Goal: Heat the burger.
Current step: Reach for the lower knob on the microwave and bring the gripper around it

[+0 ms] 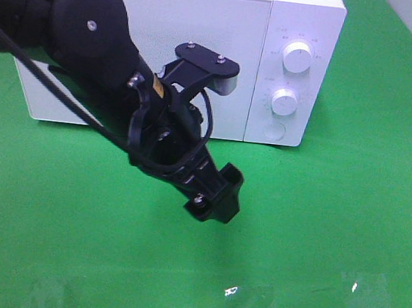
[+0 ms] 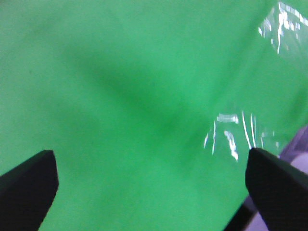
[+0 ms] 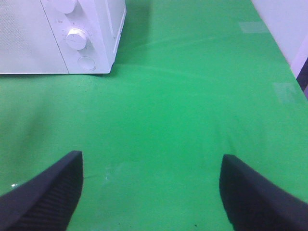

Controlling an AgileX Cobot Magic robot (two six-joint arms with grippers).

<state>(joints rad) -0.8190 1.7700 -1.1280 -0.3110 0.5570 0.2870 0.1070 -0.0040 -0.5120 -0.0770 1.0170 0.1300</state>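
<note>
My left gripper (image 1: 214, 198) hangs over the matte green cloth (image 1: 48, 217). Its blunt black fingers (image 2: 29, 183) are spread wide with nothing between them. The right gripper (image 3: 151, 192) is just as wide and empty, and only its own wrist view shows it. Behind the left gripper stands the smooth white microwave (image 1: 152, 42), boxy, door shut, with a round upper knob (image 1: 298, 58). Ahead of the left fingers lies glossy clear film (image 2: 231, 134). Bare cloth surrounds both grippers. I cannot tell where the burger is, since no view shows it.
</note>
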